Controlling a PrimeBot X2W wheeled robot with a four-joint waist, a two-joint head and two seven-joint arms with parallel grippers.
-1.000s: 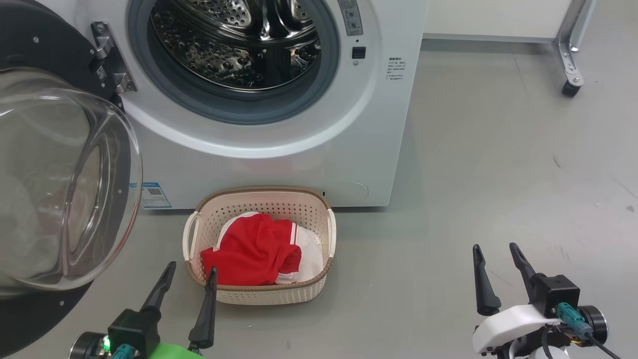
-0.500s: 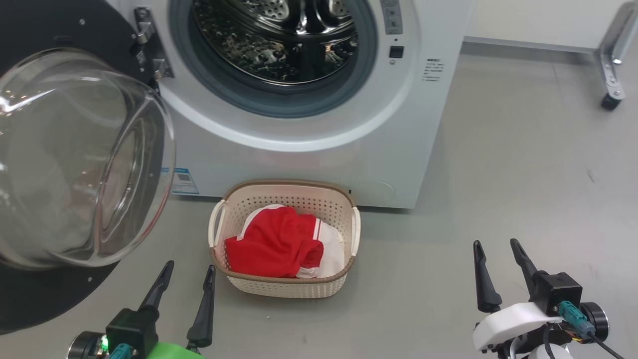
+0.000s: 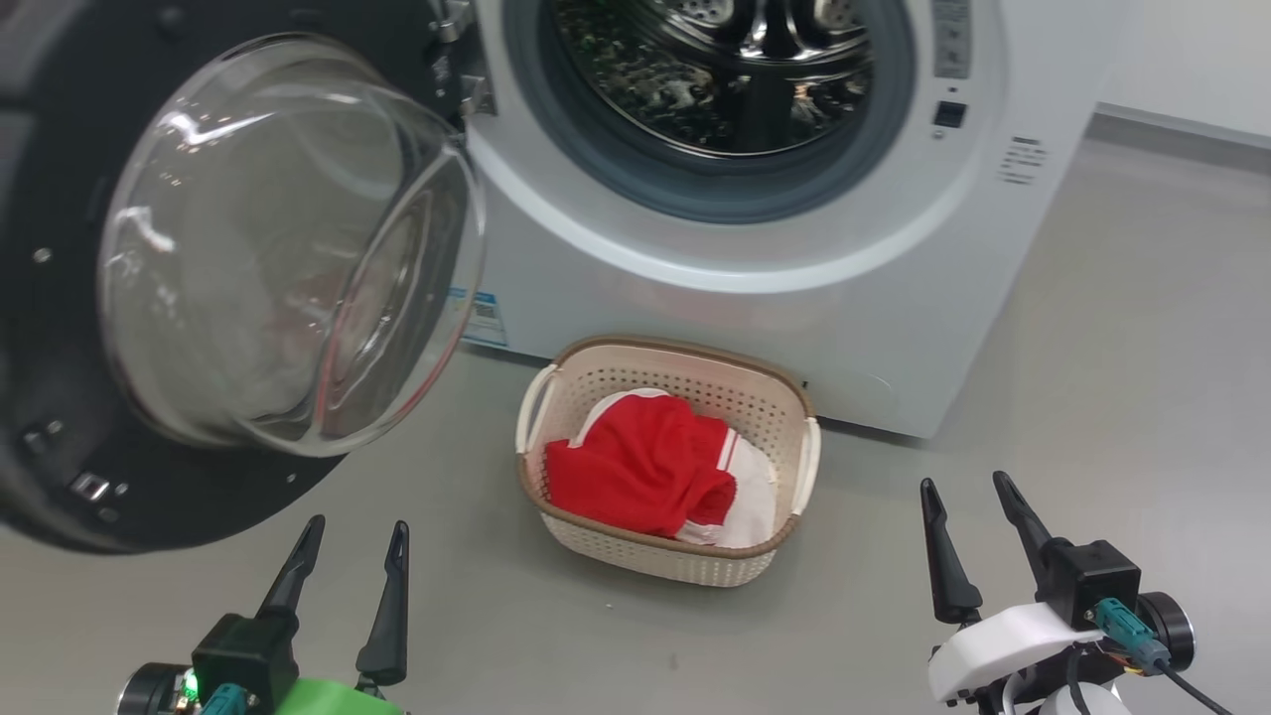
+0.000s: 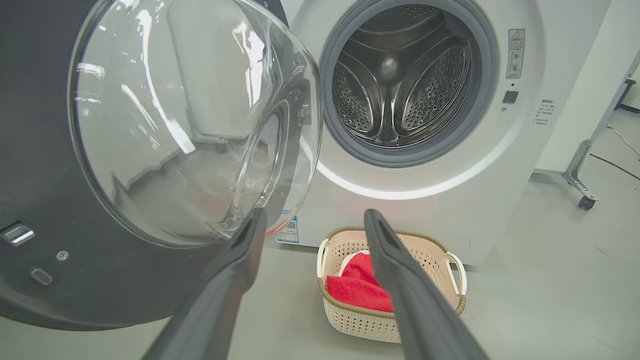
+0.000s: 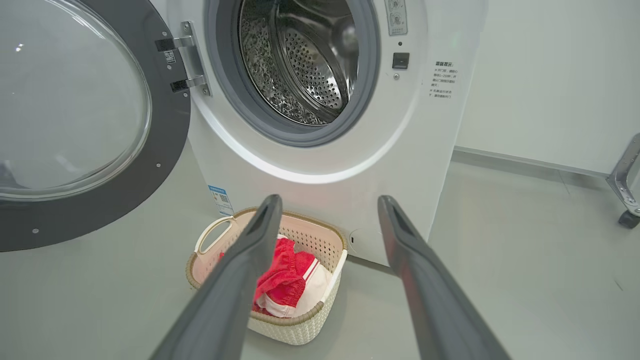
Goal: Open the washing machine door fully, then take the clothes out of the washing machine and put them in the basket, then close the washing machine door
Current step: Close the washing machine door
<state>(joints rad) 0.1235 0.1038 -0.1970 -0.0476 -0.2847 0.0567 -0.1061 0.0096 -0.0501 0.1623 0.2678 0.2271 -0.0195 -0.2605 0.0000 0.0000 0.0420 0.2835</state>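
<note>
The white washing machine (image 3: 864, 288) (image 4: 450, 200) (image 5: 320, 190) stands with its drum mouth (image 3: 735, 89) uncovered; the steel drum inside shows no fabric. The washing machine door (image 3: 268, 248) (image 4: 165, 120) (image 5: 65, 115) hangs swung out to the left, black rim around a bulging clear window. On the floor in front sits the cream basket (image 3: 784, 417) (image 4: 430, 250) (image 5: 320, 240) with the red and white clothes (image 3: 645, 467) (image 4: 357, 290) (image 5: 285, 272) lying in it. My left gripper (image 3: 355, 526) (image 4: 312, 217) is open, low, just below the door. My right gripper (image 3: 965, 485) (image 5: 327, 200) is open, right of the basket, empty.
Grey floor (image 3: 1122, 377) spreads to the right of the machine. A metal frame leg on a caster (image 4: 585, 200) (image 5: 627, 217) stands at the far right by a pale wall (image 5: 545, 75).
The head camera has swung left, so machine, door and basket sit further right in its picture. Both grippers stay open and about where they were.
</note>
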